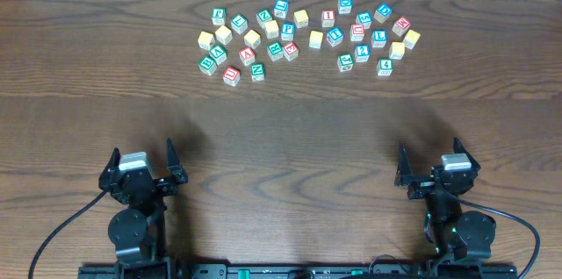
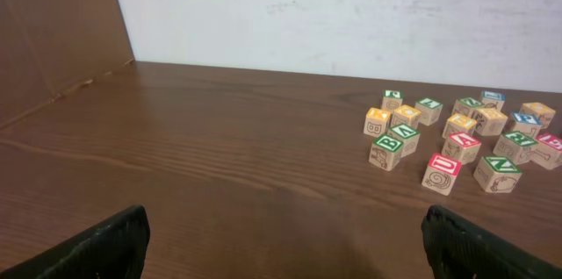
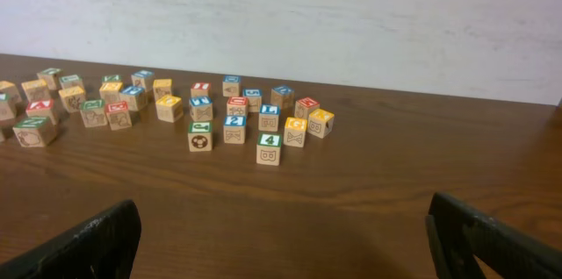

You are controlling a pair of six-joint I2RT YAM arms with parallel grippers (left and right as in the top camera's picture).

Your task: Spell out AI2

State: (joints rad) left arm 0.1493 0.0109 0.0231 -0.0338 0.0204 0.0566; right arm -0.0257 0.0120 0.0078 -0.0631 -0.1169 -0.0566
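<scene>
Several small wooden letter and number blocks (image 1: 303,35) lie scattered in a loose cluster at the far middle of the table. Among them are a red A block (image 1: 247,53), a red I block (image 1: 328,17) and a blue 2 block (image 1: 362,53). The A block also shows in the left wrist view (image 2: 463,146), and the 2 block shows in the right wrist view (image 3: 234,126). My left gripper (image 1: 142,149) (image 2: 281,231) is open and empty at the near left. My right gripper (image 1: 430,147) (image 3: 283,222) is open and empty at the near right. Both are far from the blocks.
The brown wooden table (image 1: 281,130) spans the whole view. A white wall (image 3: 281,16) rises behind its far edge. A brown panel (image 2: 53,25) stands at the far left in the left wrist view.
</scene>
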